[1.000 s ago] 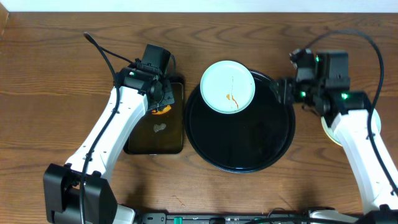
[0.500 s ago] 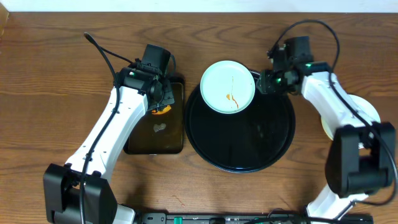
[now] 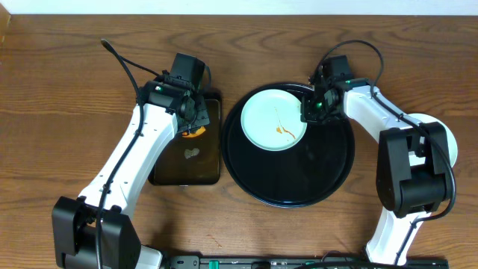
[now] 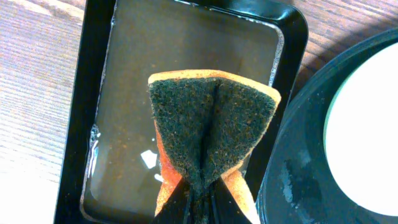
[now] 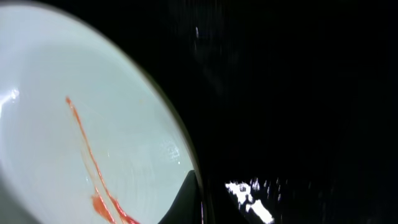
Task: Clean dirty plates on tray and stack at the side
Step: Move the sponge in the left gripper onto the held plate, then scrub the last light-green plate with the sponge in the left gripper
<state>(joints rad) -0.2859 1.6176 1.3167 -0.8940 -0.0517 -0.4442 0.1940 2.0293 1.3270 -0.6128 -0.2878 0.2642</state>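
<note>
Step in hand: preparing the one plate (image 3: pixel 273 119) on the round tray (image 3: pixel 299 175) for wiping. It is pale mint, lies flat in the tray's far half and carries an orange sauce streak (image 5: pixel 87 155); no cleaning contact has been made.

Right claw (image 3: pixel 313 110): at the plate's right rim, one dark fingertip against the edge in the wrist view. Whether it is clamped on the rim cannot be told.

Left claw (image 4: pixel 200 196): closed on a folded sponge (image 4: pixel 211 124), green scouring face outward, held over the rectangular tray (image 4: pixel 93 93), which holds shallow water.

Next move, as judged: carry the sponge across to the plate and scrub the streak while the right claw steadies the rim. The glossy tray may let the plate slide.

Surface (image 3: pixel 60 90): brown wood grain. A pale round edge (image 3: pixel 450 138) beside the right arm looks like a plate set aside, mostly hidden.

Room: only a light strip along the far edge shows
</note>
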